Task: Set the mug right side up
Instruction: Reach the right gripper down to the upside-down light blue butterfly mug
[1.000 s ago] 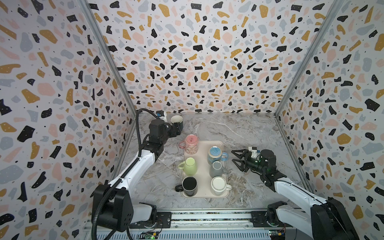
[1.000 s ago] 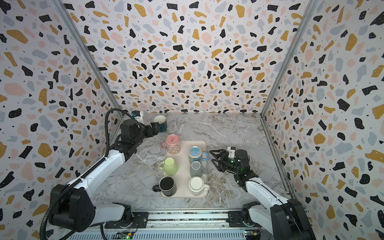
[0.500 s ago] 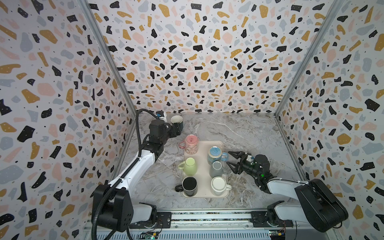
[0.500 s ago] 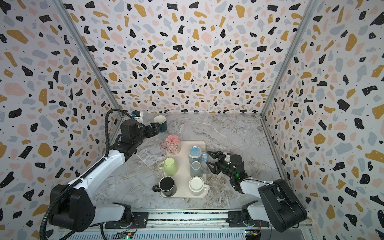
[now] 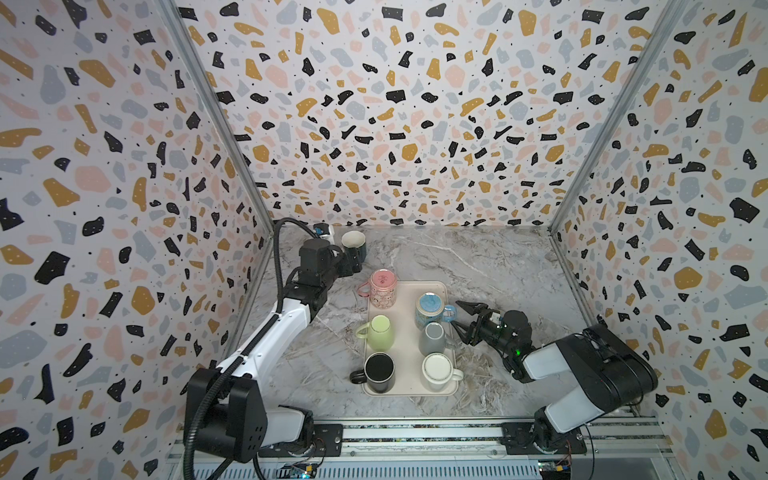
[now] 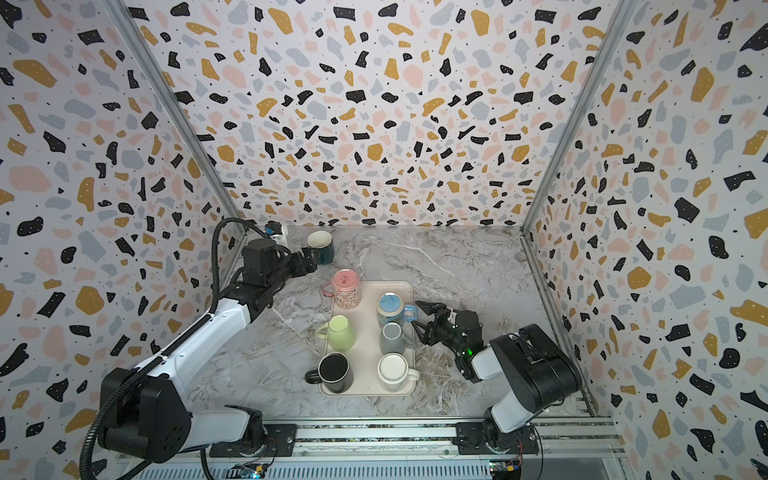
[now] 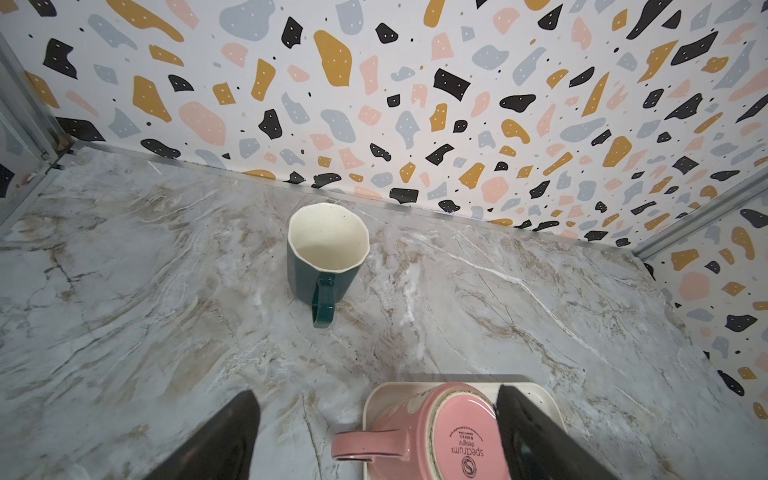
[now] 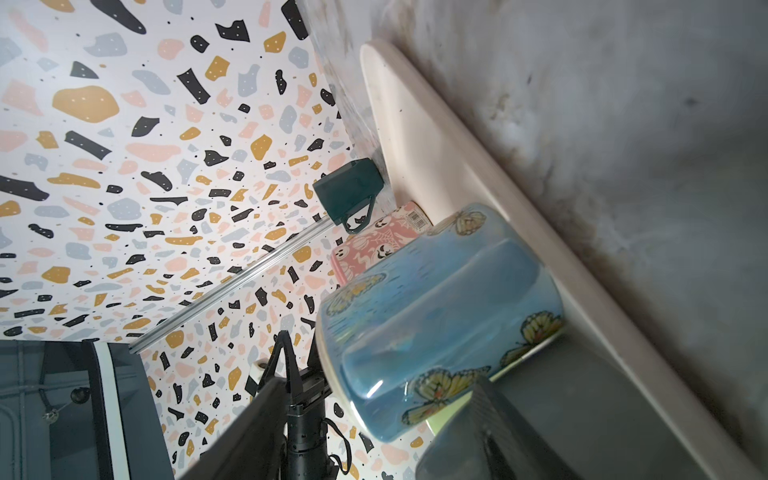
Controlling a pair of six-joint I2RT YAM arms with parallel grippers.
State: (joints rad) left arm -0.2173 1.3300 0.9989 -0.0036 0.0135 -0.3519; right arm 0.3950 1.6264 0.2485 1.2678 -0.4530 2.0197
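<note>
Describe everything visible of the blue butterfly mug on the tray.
The blue mug looks like glossy glazed ceramic with yellow butterflies on its side. It stands upside down, base up, on the cream tray, at its far right, beside the grey mug. Its handle points toward the right gripper, whose open fingers are close by; contact cannot be told.

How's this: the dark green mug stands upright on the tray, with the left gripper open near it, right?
Not quite. The dark green mug stands upright on the table, off the tray, not on it. The left gripper is open near it, as you said. The left wrist view shows this.
</note>
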